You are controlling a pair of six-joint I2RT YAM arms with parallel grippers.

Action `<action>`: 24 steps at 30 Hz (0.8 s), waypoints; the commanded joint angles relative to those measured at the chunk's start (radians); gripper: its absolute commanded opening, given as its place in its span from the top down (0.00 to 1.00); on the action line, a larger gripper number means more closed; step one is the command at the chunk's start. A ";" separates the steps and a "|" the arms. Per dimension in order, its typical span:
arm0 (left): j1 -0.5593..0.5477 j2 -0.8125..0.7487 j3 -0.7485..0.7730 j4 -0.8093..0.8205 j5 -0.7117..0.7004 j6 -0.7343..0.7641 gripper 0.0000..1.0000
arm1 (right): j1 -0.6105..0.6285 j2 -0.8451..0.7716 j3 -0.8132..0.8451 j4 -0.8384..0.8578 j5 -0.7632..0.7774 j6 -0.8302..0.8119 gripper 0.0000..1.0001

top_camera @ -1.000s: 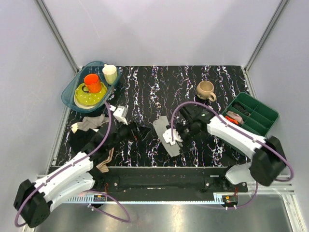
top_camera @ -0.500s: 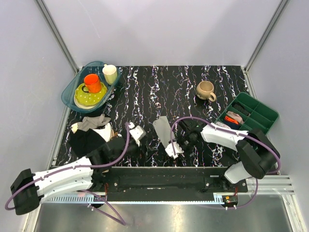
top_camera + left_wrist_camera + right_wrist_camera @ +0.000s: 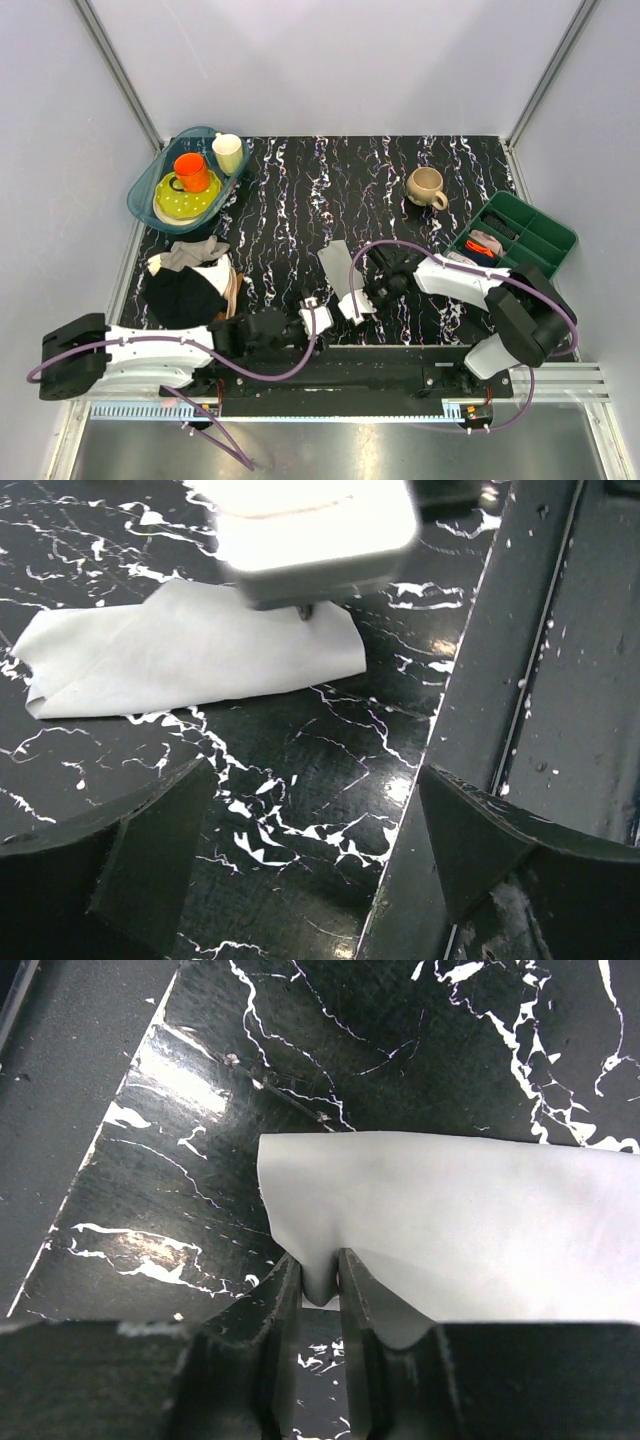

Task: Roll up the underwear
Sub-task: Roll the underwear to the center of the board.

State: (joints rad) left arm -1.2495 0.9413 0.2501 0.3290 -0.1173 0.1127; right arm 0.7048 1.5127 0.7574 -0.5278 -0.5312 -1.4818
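Black marbled tabletop [image 3: 300, 190] carries the grey underwear [image 3: 450, 1230], its near edge nipped tight in the right pincer [image 3: 320, 1285], probably to start the roll; the left pincer [image 3: 315, 780] gapes just short of it.

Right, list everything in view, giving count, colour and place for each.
underwear: one, light grey, front middle of table
beige mug: one, back right
organiser tray: one, dark green, right edge, small items inside
bin: one, teal, back left
plate: one, yellow-green, in the bin
orange mug: one, on the plate
cup: one, cream, in the bin
clothes pile: one, black, grey, tan and white, front left
table: one, black with white veins
left gripper: open, near front edge
right gripper: shut on the underwear's near edge
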 commanded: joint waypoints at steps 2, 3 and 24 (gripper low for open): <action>-0.063 0.135 0.047 0.171 -0.070 0.125 0.13 | -0.002 0.033 0.063 -0.110 0.022 0.089 0.77; -0.068 0.158 0.057 0.192 -0.079 0.136 0.13 | -0.004 0.040 0.081 -0.132 -0.010 0.101 0.78; -0.087 0.551 0.167 0.484 -0.148 0.220 0.18 | -0.102 0.385 0.516 -0.572 -0.170 0.244 0.84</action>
State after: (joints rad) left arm -1.3319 1.4437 0.3561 0.7071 -0.2222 0.2855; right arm 0.6132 1.8656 1.1946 -1.0058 -0.6445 -1.2766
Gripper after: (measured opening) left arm 0.830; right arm 0.156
